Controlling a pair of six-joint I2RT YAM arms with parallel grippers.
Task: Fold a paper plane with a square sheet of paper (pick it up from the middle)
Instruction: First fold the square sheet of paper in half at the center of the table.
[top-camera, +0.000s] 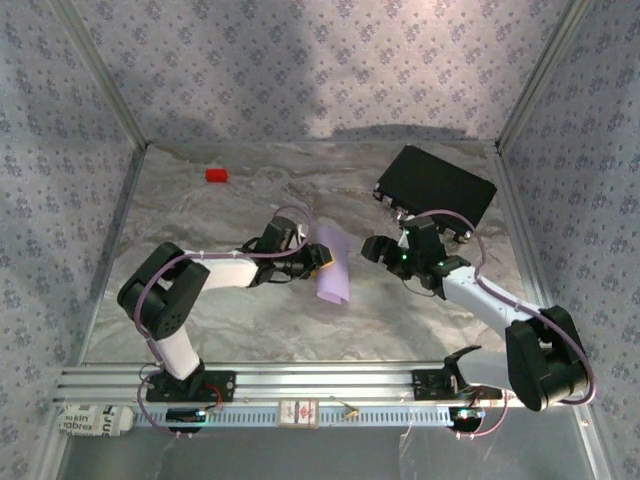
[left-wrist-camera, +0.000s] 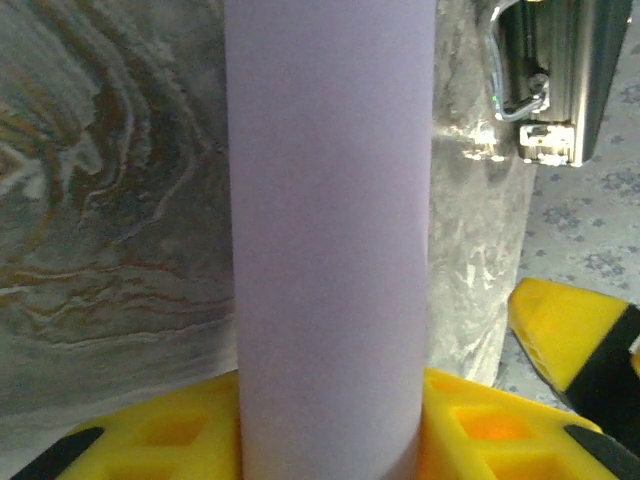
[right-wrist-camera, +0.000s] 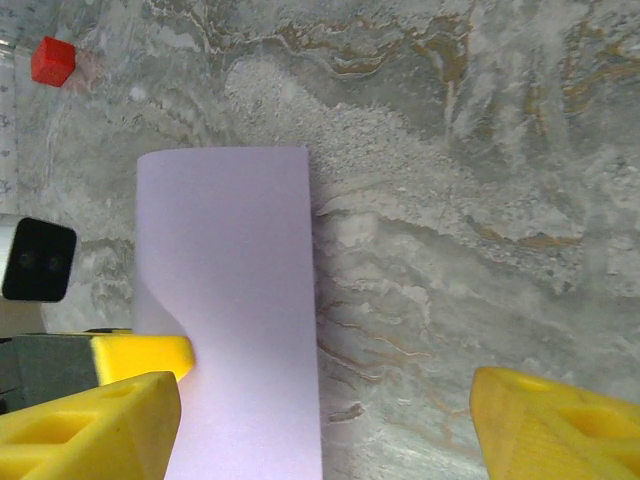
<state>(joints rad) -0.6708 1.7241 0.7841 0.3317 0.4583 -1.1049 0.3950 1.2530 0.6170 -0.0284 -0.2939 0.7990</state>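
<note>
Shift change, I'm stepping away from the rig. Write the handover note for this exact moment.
Left gripper: part open around the square sheet of paper.
Right gripper: open, right beside the sheet, not gripping.
Sheet: bowed into a curve, with no crease visible.
Done: sheet between the left gripper's fingers.
Left: every fold of the plane.

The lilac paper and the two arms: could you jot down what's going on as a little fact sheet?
Paper: square sheet of paper, bent into a curve, mid-table
Left gripper: part open around the paper's edge
Right gripper: open, close beside the paper, not gripping it
Folding: no sharp crease visible yet
Other items: red block at back left; black case at back right
</note>
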